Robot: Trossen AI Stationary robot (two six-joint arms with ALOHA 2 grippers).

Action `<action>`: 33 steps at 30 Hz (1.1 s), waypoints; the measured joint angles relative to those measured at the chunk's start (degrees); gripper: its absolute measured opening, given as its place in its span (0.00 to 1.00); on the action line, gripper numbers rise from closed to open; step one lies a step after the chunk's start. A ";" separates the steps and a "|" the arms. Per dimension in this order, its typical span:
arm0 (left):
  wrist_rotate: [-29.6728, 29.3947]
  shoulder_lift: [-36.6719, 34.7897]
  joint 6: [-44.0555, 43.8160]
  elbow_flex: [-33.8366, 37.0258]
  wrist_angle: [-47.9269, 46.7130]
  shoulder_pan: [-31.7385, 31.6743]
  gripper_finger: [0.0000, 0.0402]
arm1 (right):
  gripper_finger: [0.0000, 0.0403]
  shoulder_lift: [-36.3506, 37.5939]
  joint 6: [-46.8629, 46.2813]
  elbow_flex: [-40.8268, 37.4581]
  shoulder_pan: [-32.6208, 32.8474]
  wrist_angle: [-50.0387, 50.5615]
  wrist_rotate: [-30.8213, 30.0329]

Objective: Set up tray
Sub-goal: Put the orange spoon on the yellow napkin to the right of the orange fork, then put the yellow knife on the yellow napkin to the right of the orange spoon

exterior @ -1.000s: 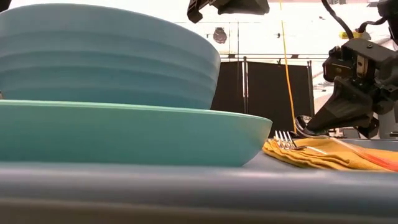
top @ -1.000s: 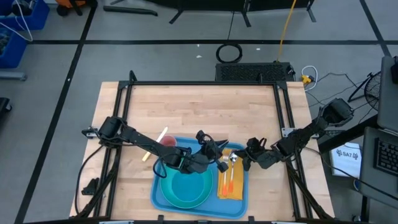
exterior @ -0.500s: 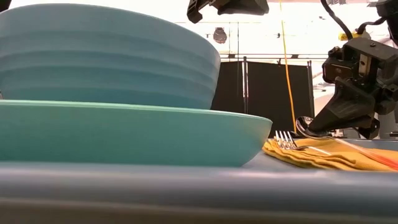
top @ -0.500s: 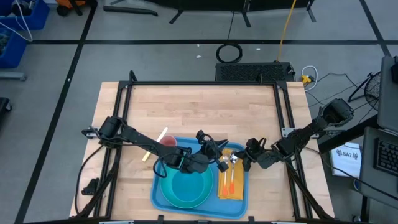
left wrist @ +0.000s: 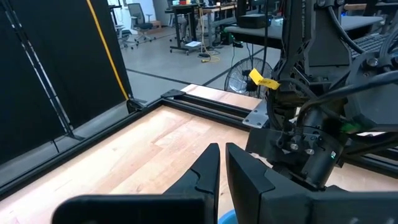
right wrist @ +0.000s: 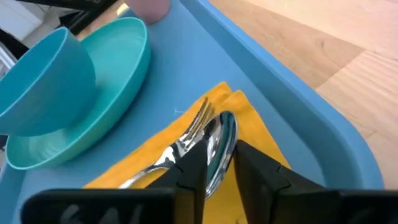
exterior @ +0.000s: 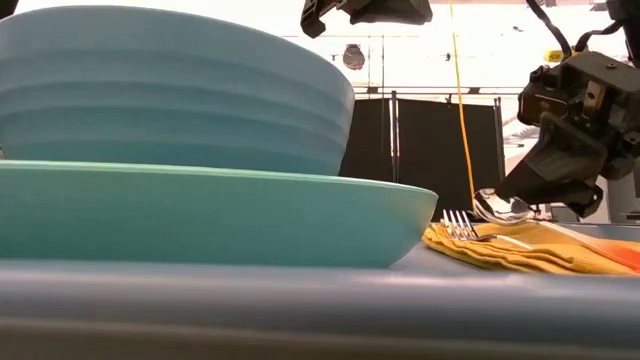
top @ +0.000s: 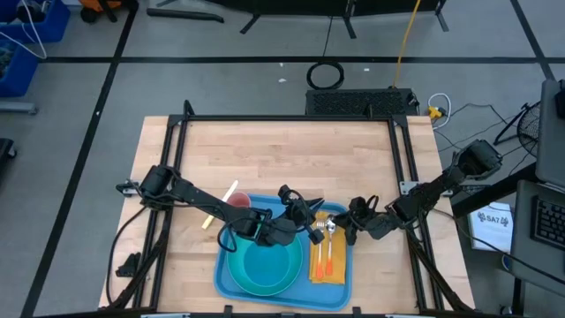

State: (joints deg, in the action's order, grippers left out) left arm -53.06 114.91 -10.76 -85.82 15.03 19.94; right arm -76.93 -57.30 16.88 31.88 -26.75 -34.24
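Blue tray (top: 340, 274), at the desk's (top: 282, 159) near edge. Spoon (right wrist: 219, 149) is being released by the right hand (right wrist: 219, 163) over the napkin (right wrist: 149, 163), beside the fork (right wrist: 186, 134), completing the cutlery. Left hand (left wrist: 221, 169) is held nearly closed, empty.

Both arms are dark, nearly black, built of slender jointed links with blocky joint housings and black cables trailing from their bases. The left arm (top: 190, 196) has a rounded dark base joint and a thin forearm link. The right arm (top: 425, 196) ends in a chunky black wrist block (exterior: 575, 125) with flat panels, small screws and a loop of black cable above it. Each pair of fingers is matte black, wedge-shaped and tapering to narrow tips (left wrist: 208, 167), flat on the inner faces (right wrist: 193, 165). A small green marking shows on the right arm's housing (left wrist: 348, 127).
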 joint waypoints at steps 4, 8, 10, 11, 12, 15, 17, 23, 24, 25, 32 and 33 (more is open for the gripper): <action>0.00 0.00 0.00 0.00 0.00 0.00 0.08 | 0.22 0.00 0.14 0.00 0.00 -0.74 -0.03; 0.00 0.00 0.00 0.00 0.02 0.00 0.08 | 0.25 0.02 0.12 0.02 0.00 -0.80 -0.06; 0.00 0.00 0.01 0.00 0.02 0.00 0.08 | 0.27 0.02 0.12 0.02 0.00 -0.82 -0.12; 0.00 0.00 0.00 0.00 0.02 0.00 0.08 | 0.28 0.02 0.08 0.04 0.00 -0.80 -0.15; 0.00 0.00 0.01 0.00 0.02 0.00 0.08 | 0.28 0.02 0.05 0.04 0.00 -0.79 -0.15; 0.00 0.00 0.02 0.00 0.00 0.00 0.08 | 0.29 0.04 -0.04 0.07 0.00 -0.52 -0.25; 0.00 0.00 0.02 0.00 0.00 0.00 0.08 | 0.29 0.04 -0.16 0.09 0.00 -0.14 -0.33; 0.00 0.00 0.04 0.00 0.00 0.00 0.08 | 0.30 0.07 -0.61 0.11 -0.08 1.33 -0.67; 0.00 0.00 0.04 0.00 -0.02 0.00 0.08 | 0.30 0.07 -0.53 0.11 -0.22 1.87 -1.12; 0.00 0.00 0.06 0.00 -0.08 0.00 0.08 | 0.30 0.07 -0.52 0.11 -0.37 2.38 -1.79; -4.29 -3.39 1.54 1.95 -4.32 1.42 0.08 | 0.30 1.72 9.16 0.11 -1.75 -3.90 -3.14; -4.58 -5.17 0.66 3.50 -4.94 1.69 0.08 | 0.30 2.69 12.39 0.11 -1.81 -5.91 -3.13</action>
State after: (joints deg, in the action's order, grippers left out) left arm -57.63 109.74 -10.11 -82.32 10.09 21.64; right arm -74.24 -44.91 16.99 30.06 -32.66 -37.36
